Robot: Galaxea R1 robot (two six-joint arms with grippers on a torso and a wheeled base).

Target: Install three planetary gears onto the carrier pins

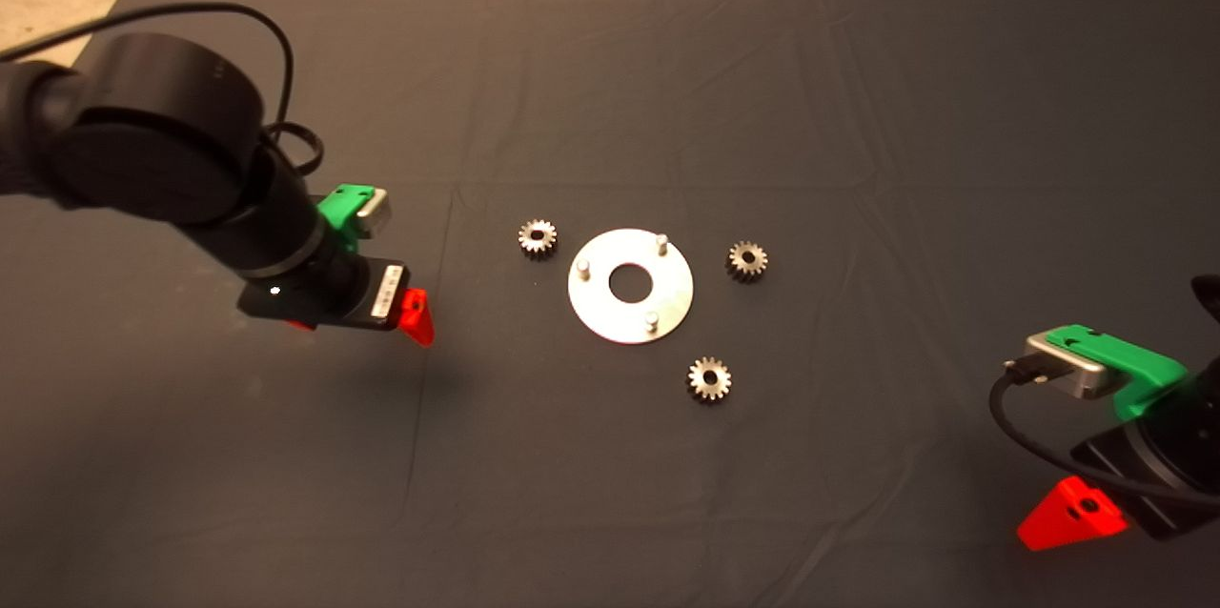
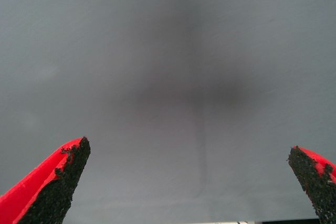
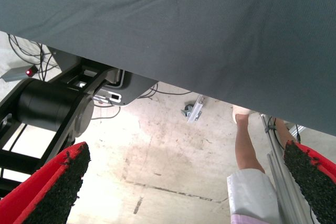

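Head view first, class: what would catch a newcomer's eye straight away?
The shiny disc at the mat's middle, with three bare carrier pins standing up from it. Three planetary gears lie flat around it, all apart from it, none on a pin. The left gripper hovers open over bare mat left of the disc, while the right gripper waits open at the lower right edge.

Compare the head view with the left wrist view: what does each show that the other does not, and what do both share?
Only the head view shows the three planetary gears lying on the mat around the disc, its carrier pins bare, and the right end effector parked at lower right. Only the left wrist view shows the left end effector open, fingers wide apart, nothing between. Both show the dark mat and the left end effector.
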